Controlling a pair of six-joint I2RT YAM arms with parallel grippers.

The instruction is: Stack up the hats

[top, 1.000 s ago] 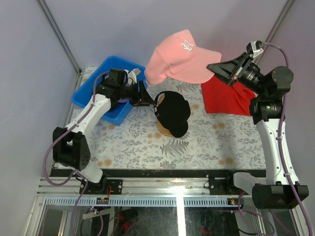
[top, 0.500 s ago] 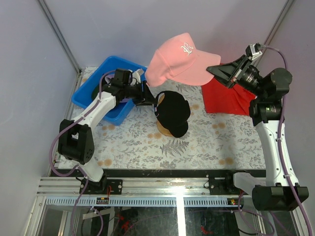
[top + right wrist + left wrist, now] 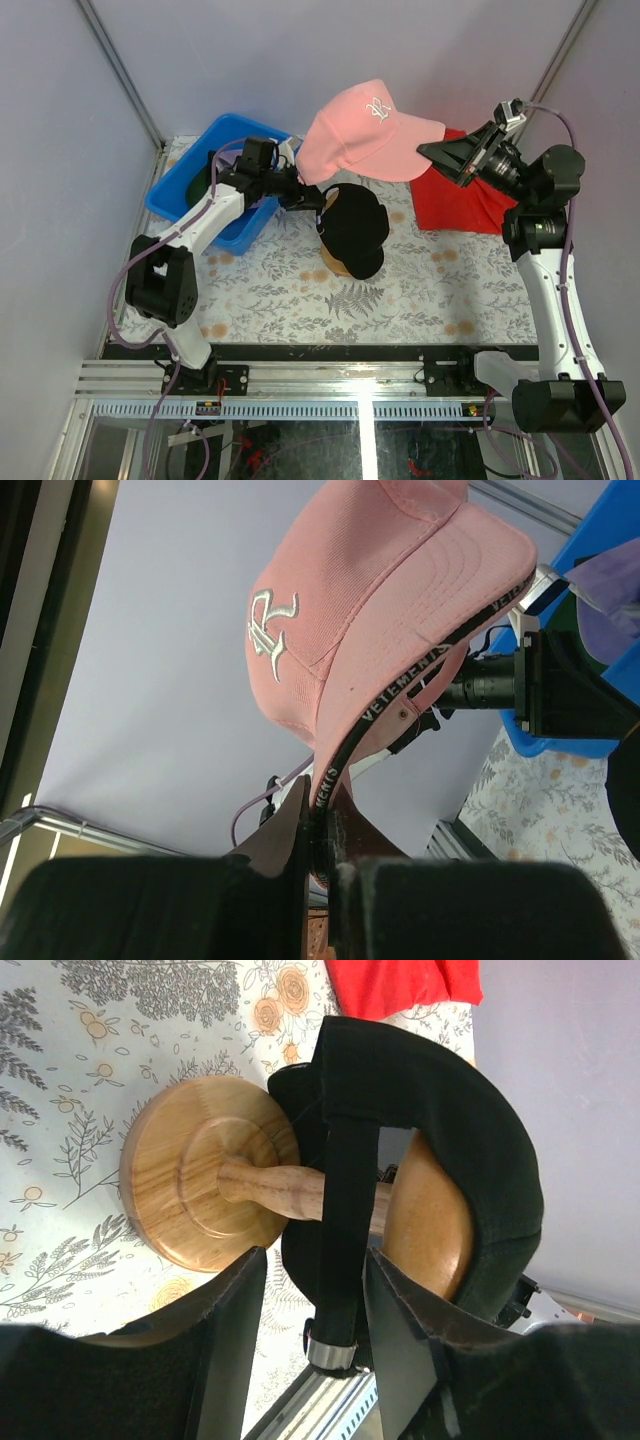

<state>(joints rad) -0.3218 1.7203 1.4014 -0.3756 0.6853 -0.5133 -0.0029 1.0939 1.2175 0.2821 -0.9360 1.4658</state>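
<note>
The right gripper [image 3: 428, 151] clamps the pink cap [image 3: 355, 130] by its brim, aloft above the black cap [image 3: 355, 228] on the wooden stand [image 3: 200, 1185]. The left gripper [image 3: 311, 1257] sits open astride the black cap's back strap. Next, likely: lower pink squarely onto black.

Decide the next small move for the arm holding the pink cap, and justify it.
Probably lower the pink cap onto the black cap. The right gripper pinches its brim, holding it aloft just behind the black cap on the wooden stand; the open left gripper straddles that cap's strap.
</note>
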